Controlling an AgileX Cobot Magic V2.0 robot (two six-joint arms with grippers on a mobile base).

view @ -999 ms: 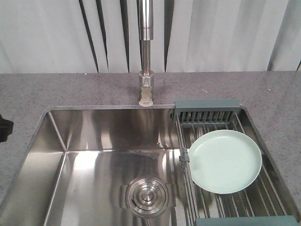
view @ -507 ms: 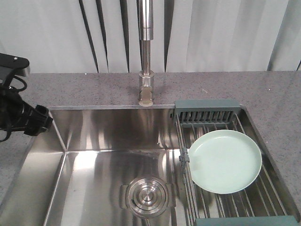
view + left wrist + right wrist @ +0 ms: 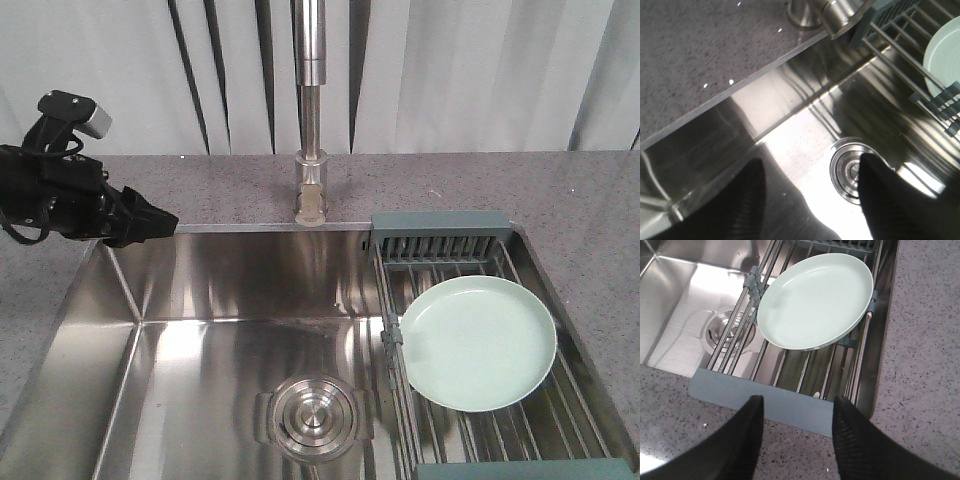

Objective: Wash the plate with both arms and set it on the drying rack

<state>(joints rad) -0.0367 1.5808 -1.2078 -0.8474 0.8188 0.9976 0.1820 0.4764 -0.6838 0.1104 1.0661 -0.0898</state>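
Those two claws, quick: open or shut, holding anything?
Left gripper: open, holding nothing, above the sink.
Right gripper: open, holding nothing, near the drying rack.

Front overview; two downward wrist views.

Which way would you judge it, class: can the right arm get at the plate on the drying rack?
Probably yes. The right gripper is open, the plate lies uncovered on the drying rack, and nothing stands between them.

In the front view the faucet (image 3: 310, 110) runs out past the top edge, and the drying rack (image 3: 520, 468) is cut by the bottom edge. The left wrist view crops the plate (image 3: 944, 50) at the right edge. The right end effector (image 3: 795, 440) shows only its two fingers, cut by the bottom edge.
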